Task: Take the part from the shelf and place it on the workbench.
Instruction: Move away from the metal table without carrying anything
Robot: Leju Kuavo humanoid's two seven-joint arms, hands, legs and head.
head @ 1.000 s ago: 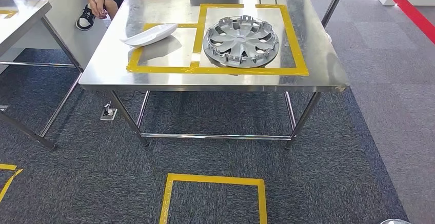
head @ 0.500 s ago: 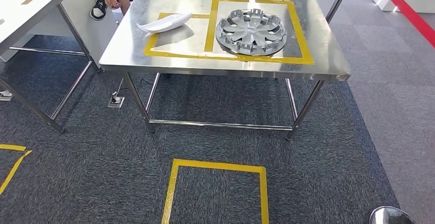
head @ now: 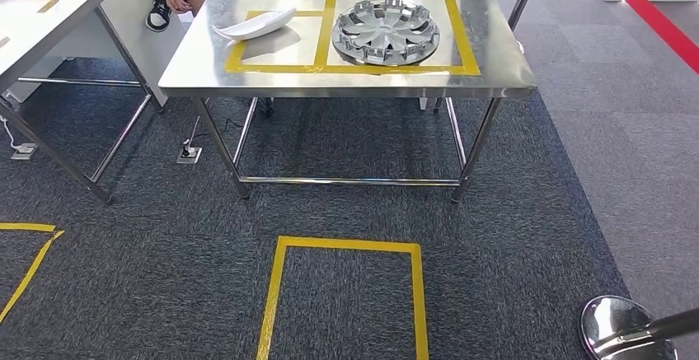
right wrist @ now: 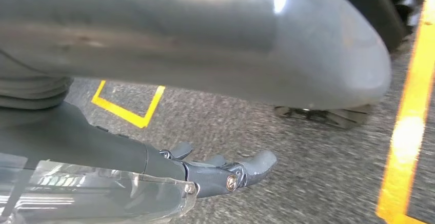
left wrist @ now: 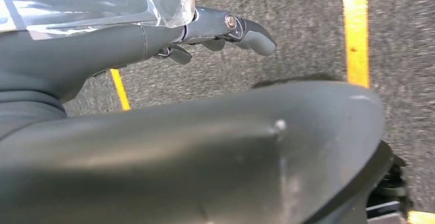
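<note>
Item: silver hubcap (head: 386,32), lying flat inside the larger yellow-taped bay at the workbench (head: 494,80) far right; apparently delivered. White trim piece (head: 254,25) occupies the left bay. Left hand (left wrist: 225,32) and right hand (right wrist: 225,172): released, empty, hanging over carpet.

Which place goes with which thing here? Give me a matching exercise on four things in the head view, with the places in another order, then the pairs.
Things:
1. wheel cover
2. white part
3. yellow tape square
4. power socket

Places:
A. on the carpet in front of the table
B. inside the larger taped box on the table
C. on the floor near the table's front left leg
D. across the smaller taped box on the table, left of the wheel cover

Pairs: 1-B, 2-D, 3-A, 4-C
</note>
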